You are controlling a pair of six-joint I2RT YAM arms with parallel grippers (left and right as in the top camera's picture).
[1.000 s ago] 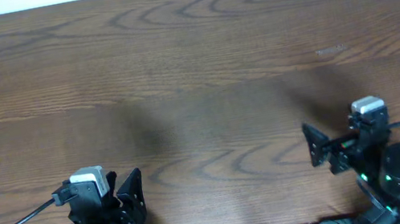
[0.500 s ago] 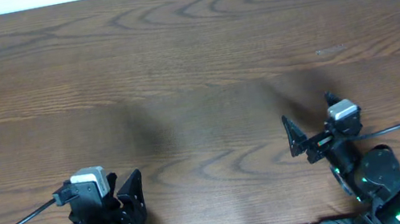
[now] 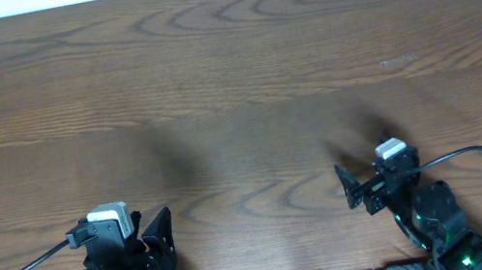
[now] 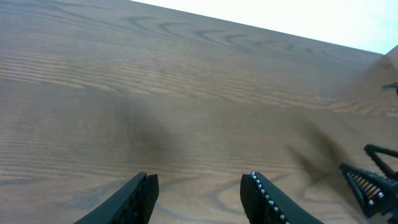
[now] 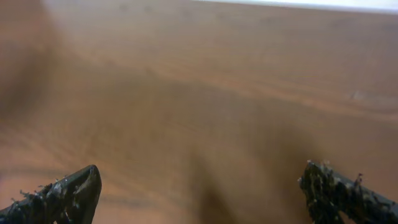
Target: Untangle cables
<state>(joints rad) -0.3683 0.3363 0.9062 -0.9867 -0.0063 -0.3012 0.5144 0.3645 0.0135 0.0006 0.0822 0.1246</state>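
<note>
I saw no cables; couldn't tell nearer arm. L gripper (image 4: pixel 199 190) & R gripper (image 5: pixel 199 177) both wide open, empty.

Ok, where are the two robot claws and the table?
left gripper (image 4: pixel 199 182): left wrist view, midway between its open fingertips.
right gripper (image 5: pixel 200 177): right wrist view, midway between its open fingertips.
wooden table (image 3: pixel 228 59): overhead view, bare top.

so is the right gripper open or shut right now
Open. In its wrist view the right gripper shows its fingers far apart, one at each side edge, with only the table between them.
</note>
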